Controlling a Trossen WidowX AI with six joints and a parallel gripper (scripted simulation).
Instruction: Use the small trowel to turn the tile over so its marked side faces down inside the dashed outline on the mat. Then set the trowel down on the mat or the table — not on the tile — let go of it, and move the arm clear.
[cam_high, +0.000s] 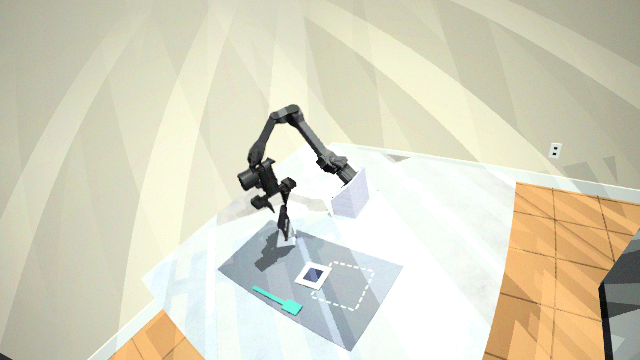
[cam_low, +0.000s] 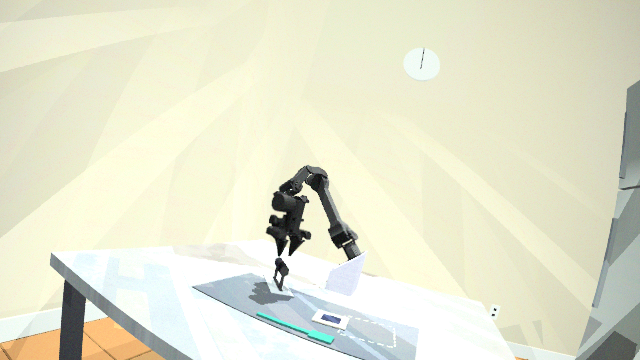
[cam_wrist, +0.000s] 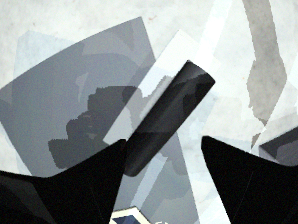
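The small trowel, with a black handle (cam_high: 283, 220) (cam_low: 281, 267) (cam_wrist: 172, 117) above a pale flat blade (cam_wrist: 176, 46), is at the mat's back left edge. In the wrist view its handle lies diagonally. My gripper (cam_high: 279, 207) (cam_low: 285, 254) (cam_wrist: 164, 143) is open above the handle, and the exterior view shows a gap between fingertips and handle. The white tile (cam_high: 300, 281) (cam_low: 317, 318) lies flat on the grey mat (cam_high: 240, 267) (cam_low: 220, 287), its dark blue marked square up, at the left side of the dashed outline (cam_high: 364, 291). The tile's corner shows at the bottom of the wrist view.
A teal spatula-shaped tool (cam_high: 291, 306) (cam_low: 321, 337) lies flat along the mat's front edge, near the tile. A pale upright panel (cam_high: 351, 195) (cam_low: 346, 275) stands on the table by the arm's base, behind the mat.
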